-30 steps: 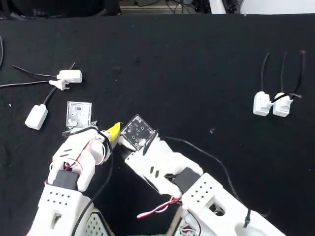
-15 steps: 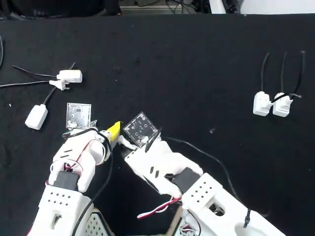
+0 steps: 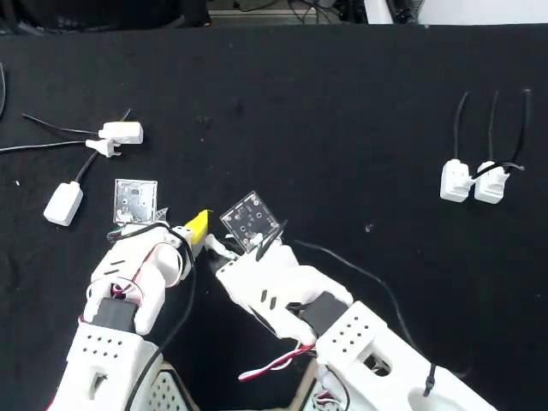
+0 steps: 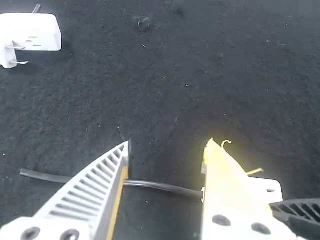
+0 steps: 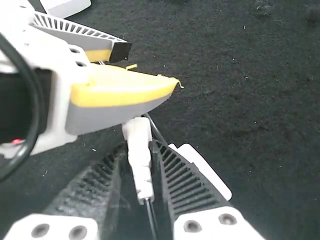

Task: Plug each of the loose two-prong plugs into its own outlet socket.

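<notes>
Spreading under both arms, a black cloth (image 3: pixel 342 103) meets loose cables (image 3: pixel 312 10) at its far edge. Near the front middle, the right gripper (image 5: pixel 140 152) pinches a white plug (image 5: pixel 139 135). The left gripper (image 4: pixel 167 150) gapes just beside it, straddling a black cord (image 4: pixel 160 187). The squares on the grippers are too small to read.

One white plug (image 5: pixel 139 150) sits in the right jaws; one other plug lies left, apparent sockets (image 3: pixel 456 181) far right.
</notes>
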`<state>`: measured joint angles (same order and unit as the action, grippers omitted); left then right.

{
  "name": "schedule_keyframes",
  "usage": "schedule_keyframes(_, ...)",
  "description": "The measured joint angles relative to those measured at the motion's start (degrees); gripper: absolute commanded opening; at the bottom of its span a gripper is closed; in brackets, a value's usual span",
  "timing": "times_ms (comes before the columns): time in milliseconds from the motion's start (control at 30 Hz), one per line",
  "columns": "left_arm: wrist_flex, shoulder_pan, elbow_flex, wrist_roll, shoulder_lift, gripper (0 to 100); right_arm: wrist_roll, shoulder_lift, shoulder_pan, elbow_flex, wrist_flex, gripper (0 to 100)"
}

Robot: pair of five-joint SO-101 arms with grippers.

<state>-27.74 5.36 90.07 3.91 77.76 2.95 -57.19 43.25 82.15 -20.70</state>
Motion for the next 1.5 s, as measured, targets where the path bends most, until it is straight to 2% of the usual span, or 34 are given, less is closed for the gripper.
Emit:
schedule_keyframes(1167, 0.0, 0.4, 0.0, 0.0, 0.1, 24, 0.2, -0.1, 0.0, 0.0, 0.0, 1.1)
schedule_keyframes(1500, 0.0, 1.5, -0.2, -0.1, 0.2, 24, 0.2, -11.0, -0.1, 4.1, -0.1, 1.1)
